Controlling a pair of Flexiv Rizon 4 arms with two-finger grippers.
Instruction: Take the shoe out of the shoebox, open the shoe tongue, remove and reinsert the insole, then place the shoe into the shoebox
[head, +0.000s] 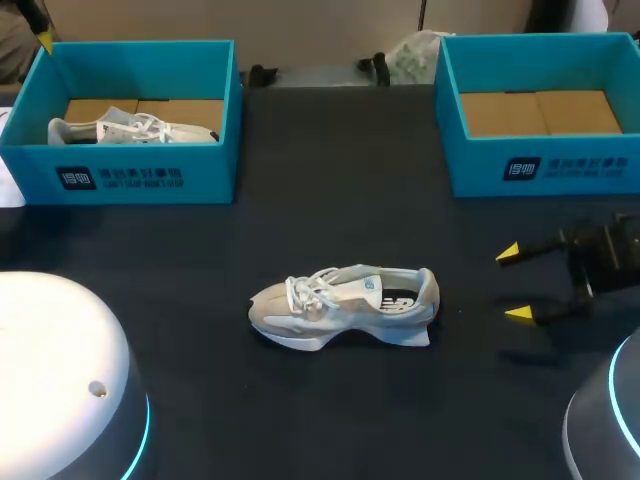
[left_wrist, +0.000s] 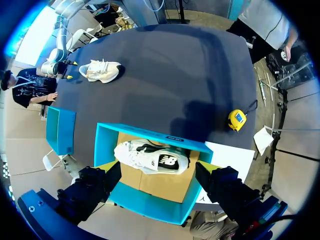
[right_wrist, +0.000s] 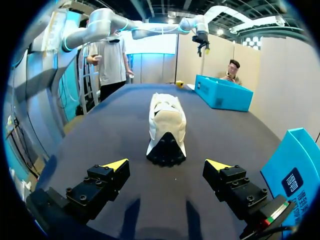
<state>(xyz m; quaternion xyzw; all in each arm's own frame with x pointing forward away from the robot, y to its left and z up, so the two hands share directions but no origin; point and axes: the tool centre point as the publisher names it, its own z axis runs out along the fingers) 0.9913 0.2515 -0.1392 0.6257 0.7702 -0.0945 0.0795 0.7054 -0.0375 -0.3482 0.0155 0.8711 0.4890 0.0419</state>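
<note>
A white-grey shoe (head: 345, 305) sits upright in the middle of the dark table, heel toward my right gripper (head: 513, 284), which stands open a short way to its right. In the right wrist view the shoe's black heel sole (right_wrist: 166, 125) is straight ahead of the open right gripper (right_wrist: 167, 165), not touching it. A second white shoe (head: 130, 130) lies in the left blue shoebox (head: 145, 178). My left gripper (left_wrist: 156, 166) hangs open high above that box (left_wrist: 175, 141) and its shoe (left_wrist: 152, 157). The right blue shoebox (head: 545, 165) holds only cardboard.
A yellow tape measure (left_wrist: 237, 119) sits on the table near the left box, and a white sheet (left_wrist: 230, 157) lies beside that box. A plastic bag (head: 410, 55) rests at the back edge. My arms' white bases (head: 60, 380) fill the near corners.
</note>
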